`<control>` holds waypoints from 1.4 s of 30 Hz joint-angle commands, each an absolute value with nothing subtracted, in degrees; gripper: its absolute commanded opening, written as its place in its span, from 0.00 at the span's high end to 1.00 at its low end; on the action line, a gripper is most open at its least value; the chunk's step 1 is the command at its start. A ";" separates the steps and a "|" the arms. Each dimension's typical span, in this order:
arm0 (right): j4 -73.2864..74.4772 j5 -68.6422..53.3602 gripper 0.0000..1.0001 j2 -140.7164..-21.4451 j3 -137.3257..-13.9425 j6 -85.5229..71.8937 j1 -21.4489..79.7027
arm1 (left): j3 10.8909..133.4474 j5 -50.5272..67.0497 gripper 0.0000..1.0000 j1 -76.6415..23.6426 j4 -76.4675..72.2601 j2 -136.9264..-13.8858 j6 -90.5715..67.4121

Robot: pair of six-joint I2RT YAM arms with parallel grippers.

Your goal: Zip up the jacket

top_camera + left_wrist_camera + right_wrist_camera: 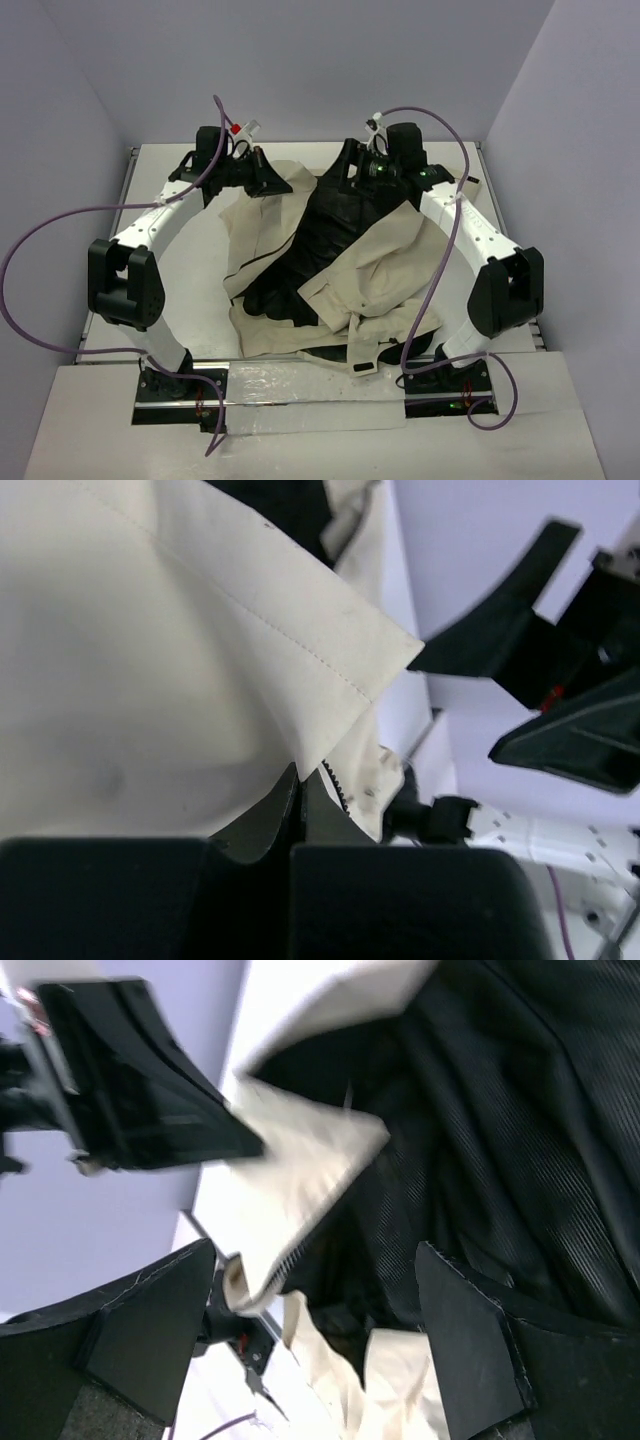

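The jacket lies spread open on the table, beige outside with its black lining facing up. My left gripper is at the jacket's far left corner, shut on the beige front edge. In the left wrist view the jaws meet on the fabric, right beside the zipper teeth. My right gripper hovers over the far middle of the jacket. In the right wrist view it stands open above the black lining, with nothing between its fingers. The lifted beige corner and the left gripper show to its left.
The white table ends at purple walls just behind both grippers. Purple cables loop off each arm. A sleeve and folded beige flap are bunched at the jacket's near right, close to the right arm's base.
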State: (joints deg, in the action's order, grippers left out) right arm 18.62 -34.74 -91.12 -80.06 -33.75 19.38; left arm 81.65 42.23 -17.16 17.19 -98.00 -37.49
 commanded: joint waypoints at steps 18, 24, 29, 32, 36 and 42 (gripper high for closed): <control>4.49 -46.66 0.09 -99.36 -83.91 -37.64 19.60 | 77.01 58.89 1.00 -16.17 -1.86 -94.06 -46.88; -3.46 -52.37 0.08 -98.33 -80.56 -42.27 19.69 | 76.39 59.76 1.00 -16.08 -3.18 -94.36 -47.58; -2.93 -53.82 0.09 -97.70 -80.62 -41.22 19.66 | 75.59 59.50 1.00 -15.94 -3.92 -94.04 -47.81; -2.29 -53.81 0.15 -96.93 -80.30 -40.42 19.69 | 75.59 59.20 1.00 -15.61 -3.45 -94.60 -47.33; -1.76 -52.77 0.29 -95.93 -78.86 -40.15 19.67 | 75.41 59.04 1.00 -14.98 -3.85 -95.41 -47.11; -3.90 -52.30 0.45 -96.13 -77.78 -42.23 19.69 | 75.35 59.83 1.00 -14.68 -3.96 -96.81 -46.93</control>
State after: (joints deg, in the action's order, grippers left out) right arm -0.11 -51.91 -98.83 -78.23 -41.39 19.38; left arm 75.31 57.71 -14.98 -0.48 -96.97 -47.37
